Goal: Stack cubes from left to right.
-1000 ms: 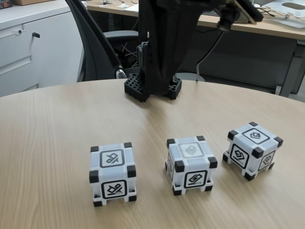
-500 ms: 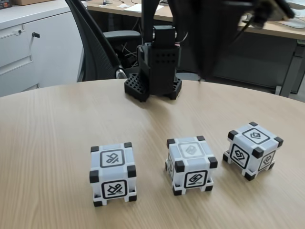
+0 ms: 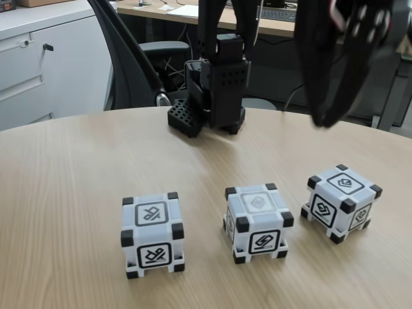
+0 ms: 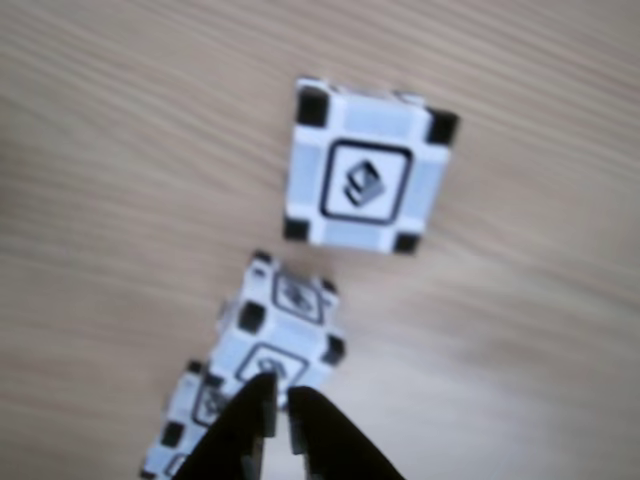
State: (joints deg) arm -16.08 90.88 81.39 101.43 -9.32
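Fixed view: even, soft indoor light, well exposed. Short soft shadows are cast by the three cubes (image 3: 152, 234) onto the table (image 3: 64, 193), toward the camera and slightly right. Mild sheen is seen on the top face of the middle cube (image 3: 258, 222). Cubes and wood grain are rendered sharp; the arm (image 3: 347, 51) at upper right is heavily motion-blurred.

Other view: the whole frame is softened by motion blur, glyph edges are smeared, the lower-left cube (image 4: 195, 420) worst. The gripper (image 4: 280, 405) is shown as a dark, detail-less silhouette. Lighting is flat, with no hard shadows.
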